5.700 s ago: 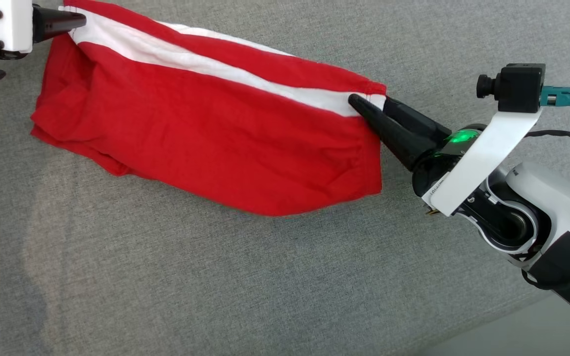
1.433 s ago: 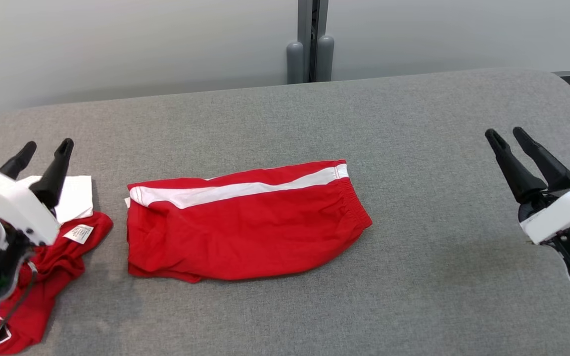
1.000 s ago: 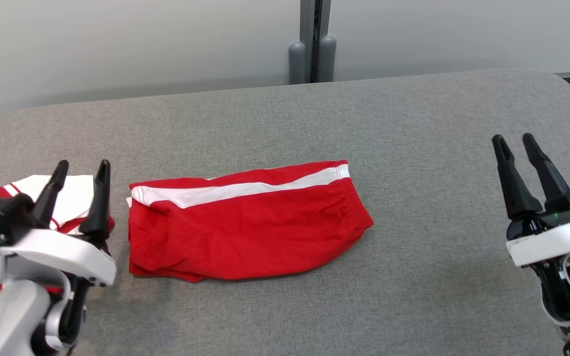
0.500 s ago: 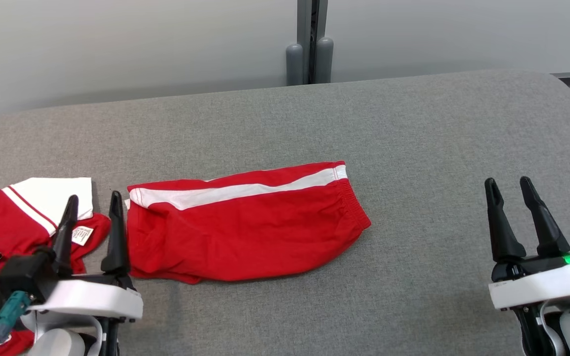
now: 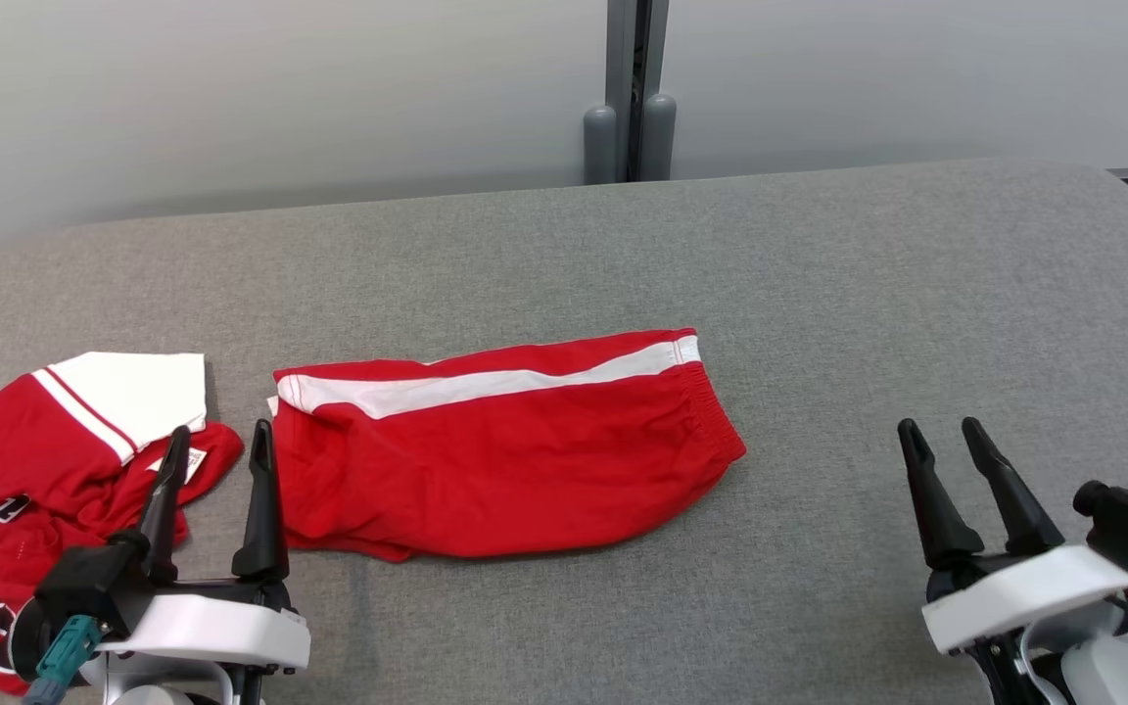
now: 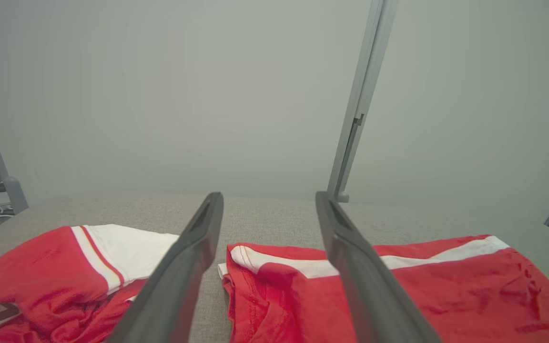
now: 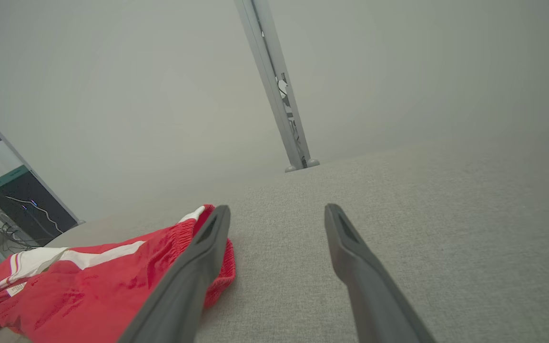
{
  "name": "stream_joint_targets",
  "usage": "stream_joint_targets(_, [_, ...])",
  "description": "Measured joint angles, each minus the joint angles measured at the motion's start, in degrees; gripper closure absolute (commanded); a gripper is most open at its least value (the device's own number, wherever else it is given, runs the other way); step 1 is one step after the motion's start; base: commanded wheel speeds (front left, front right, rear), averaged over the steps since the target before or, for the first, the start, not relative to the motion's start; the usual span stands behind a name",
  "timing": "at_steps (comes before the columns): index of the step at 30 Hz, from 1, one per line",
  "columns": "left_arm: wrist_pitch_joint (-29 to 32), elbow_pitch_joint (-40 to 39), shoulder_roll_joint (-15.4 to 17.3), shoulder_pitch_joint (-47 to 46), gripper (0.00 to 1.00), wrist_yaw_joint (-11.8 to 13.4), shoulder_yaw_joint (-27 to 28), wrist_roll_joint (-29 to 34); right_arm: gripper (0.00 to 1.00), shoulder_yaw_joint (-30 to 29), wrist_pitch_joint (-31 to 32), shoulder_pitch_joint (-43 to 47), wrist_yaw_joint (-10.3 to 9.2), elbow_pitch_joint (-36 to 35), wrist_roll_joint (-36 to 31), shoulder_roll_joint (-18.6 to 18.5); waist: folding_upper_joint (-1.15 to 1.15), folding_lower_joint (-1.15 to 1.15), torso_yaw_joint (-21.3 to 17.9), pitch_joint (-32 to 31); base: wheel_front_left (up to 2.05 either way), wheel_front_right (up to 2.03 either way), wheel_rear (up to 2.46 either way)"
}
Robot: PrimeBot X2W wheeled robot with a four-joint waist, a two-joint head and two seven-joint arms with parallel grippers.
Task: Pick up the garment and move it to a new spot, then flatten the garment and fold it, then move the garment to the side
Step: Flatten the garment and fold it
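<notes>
**Shorts down mid-cushion, both grippers free**

Jersey [image 5: 25, 460] is crumpled at the cushion's [image 5: 819, 294] left edge. Left gripper [image 5: 221, 429] is near the front edge, jaws wide, holding nothing, fingers pointing at the gap between jersey and shorts [image 5: 505, 460]. Shorts lie flat around the cushion's middle, a bit left, white stripe along the far side, waistband to the right. Right gripper [image 5: 938, 425] is near the front-right corner, jaws wide, empty, well apart from the shorts.

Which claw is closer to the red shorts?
Left. The left claw is just beside the shorts' left end; the right claw is well off past their right end.
</notes>
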Motion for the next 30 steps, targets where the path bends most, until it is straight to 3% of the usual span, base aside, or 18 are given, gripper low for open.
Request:
stream_joint_targets(8, [0.0,1.8,-2.74,-0.51,0.0,-2.69,1.99,2.41,0.0,3.22,12.39,-6.15,0.01,4.81,10.09,0.35,0.0,0.0,1.3,1.13,0.0,0.0,0.0])
stream_joint_targets(15, [0.0,3.1,-4.36,-1.31,0.0,-4.42,3.61,3.93,0.0,6.2,19.51,-13.63,0.01,7.87,10.11,1.2,0.0,0.0,2.36,1.94,0.0,0.0,0.0])
stream_joint_targets(21, [0.0,4.32,-5.82,-2.23,0.0,-5.75,4.34,4.83,0.0,8.61,22.1,-17.69,0.01,12.44,9.22,3.86,0.0,0.0,3.82,2.12,0.0,0.0,0.0])
stream_joint_targets(30, [0.0,5.54,-6.66,-2.42,0.0,-7.17,5.44,5.67,0.0,9.37,22.83,-22.11,0.0,21.59,9.66,4.03,0.0,0.0,5.04,3.11,0.0,0.0,0.0])
